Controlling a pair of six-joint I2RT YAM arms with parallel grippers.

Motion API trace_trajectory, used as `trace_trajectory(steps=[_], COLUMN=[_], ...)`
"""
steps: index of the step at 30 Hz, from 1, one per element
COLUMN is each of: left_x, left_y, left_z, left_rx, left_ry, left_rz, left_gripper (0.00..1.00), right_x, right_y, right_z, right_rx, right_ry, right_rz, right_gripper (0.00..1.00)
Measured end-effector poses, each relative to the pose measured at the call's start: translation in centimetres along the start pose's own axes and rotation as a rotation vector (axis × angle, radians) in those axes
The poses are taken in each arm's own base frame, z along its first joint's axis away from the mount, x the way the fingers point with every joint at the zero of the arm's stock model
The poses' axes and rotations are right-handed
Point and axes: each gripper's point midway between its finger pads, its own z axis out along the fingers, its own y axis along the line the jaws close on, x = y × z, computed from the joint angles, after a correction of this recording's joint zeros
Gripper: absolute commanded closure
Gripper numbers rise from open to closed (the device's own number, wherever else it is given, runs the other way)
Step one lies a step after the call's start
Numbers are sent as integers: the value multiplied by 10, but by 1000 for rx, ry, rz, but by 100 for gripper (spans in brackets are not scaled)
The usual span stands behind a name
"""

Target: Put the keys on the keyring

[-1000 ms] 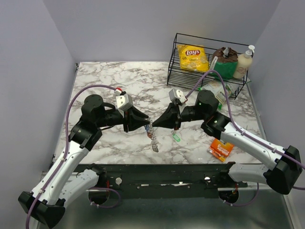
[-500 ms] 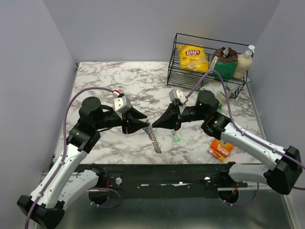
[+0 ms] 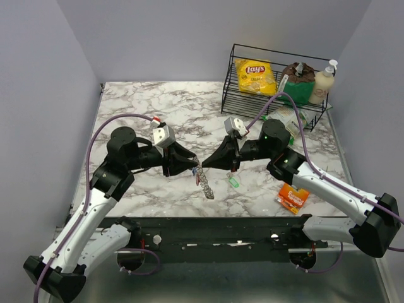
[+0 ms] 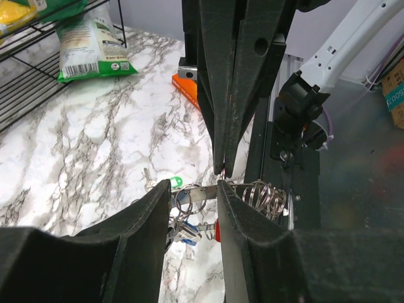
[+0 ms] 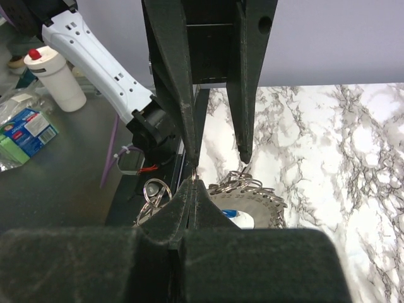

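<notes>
The keyring (image 3: 204,184), a flat grey toothed disc, hangs above the marble between the two grippers. My right gripper (image 3: 204,165) is shut on a small split ring at its rim (image 5: 192,183). My left gripper (image 3: 194,165) faces it with jaws apart, its fingertips (image 4: 167,189) astride the keyring's edge (image 4: 199,194). A blue key (image 4: 186,233) and a red key (image 4: 218,230) dangle from the keyring. The green key (image 3: 234,182) lies on the table just right of it. In the right wrist view the keyring's face (image 5: 265,202) shows, with the blue key (image 5: 230,213) in its centre.
A black wire basket (image 3: 230,95) at the back right holds a yellow crisp bag (image 3: 255,76) and a bottle (image 3: 323,83). An orange packet (image 3: 293,197) lies near the right arm. A green-and-white packet (image 3: 287,120) lies in front of the basket.
My left gripper drew back slightly to the left, then came in again toward the right gripper. The hanging keyring swung a little. The right gripper stayed shut in place.
</notes>
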Motion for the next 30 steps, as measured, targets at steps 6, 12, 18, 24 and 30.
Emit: trace_trajectory(steps=[6, 12, 18, 24, 30], left_x=[2, 2, 0, 0, 2], left_y=[1, 0, -4, -5, -3], left_z=[1, 2, 0, 0, 2], left_rx=[5, 15, 24, 29, 29], left_ry=[6, 8, -1, 1, 8], left_rz=[-7, -9, 2, 0, -8], left_gripper=[59, 55, 55, 58, 59], right_x=[0, 0, 0, 0, 0], right_y=[-1, -2, -2, -2, -2], right_z=[-1, -1, -1, -1, -1], right_rx=[5, 5, 6, 5, 5], right_ry=[0, 0, 0, 0, 0], right_rz=[0, 0, 0, 0, 0], right_gripper=[99, 99, 99, 99, 99])
